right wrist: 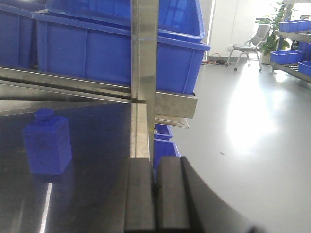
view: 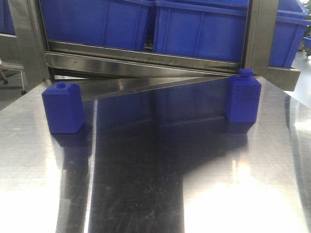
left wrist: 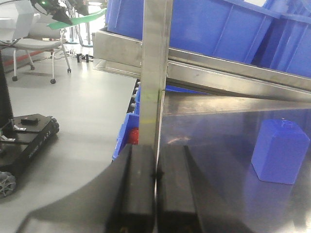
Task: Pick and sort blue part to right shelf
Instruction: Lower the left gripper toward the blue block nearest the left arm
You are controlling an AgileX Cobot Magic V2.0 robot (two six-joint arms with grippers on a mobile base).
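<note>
No text, label, brand, number or sign can be read in any view.

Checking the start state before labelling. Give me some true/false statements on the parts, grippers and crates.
1. The left blue part and the right blue part both stand upright on the steel table. True.
2. The left gripper holds a blue part. False: it is shut on nothing.
3. The right gripper is shut and empty. True.
4. The two parts touch each other. False: they stand well apart, one towards each side of the table.
5. Blue crates sit on the steel rack behind the table. True.
</note>
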